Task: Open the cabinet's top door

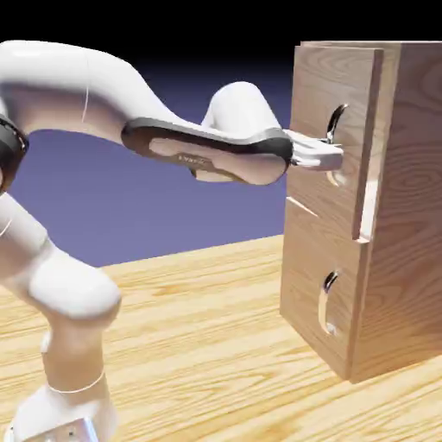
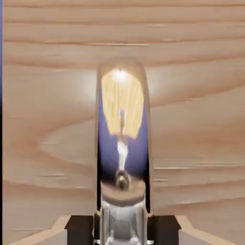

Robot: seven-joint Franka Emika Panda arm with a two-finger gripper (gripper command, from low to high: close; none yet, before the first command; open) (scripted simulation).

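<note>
The cabinet [image 1: 406, 216] is a tall light-brown woodgrain box at the exterior view's right. Its top door [image 1: 324, 86] carries a long curved silver handle [image 1: 337, 116]. My gripper [image 1: 332, 155] reaches in level from the left and is shut on the middle of that handle. The door panel stands a little proud of the cabinet body along its right edge. In the hand view the shiny handle [image 2: 122, 119] runs up the middle, large, with my dark fingertips [image 2: 79, 229] on either side of its base. Woodgrain of the top door [image 2: 48, 95] fills the rest.
Below the top door is a shorter door [image 1: 306, 259] with a smaller curved handle [image 1: 328, 302]. The cabinet stands on a wooden table [image 1: 198, 345]. My white arm [image 1: 78, 86] arches across from the lower left.
</note>
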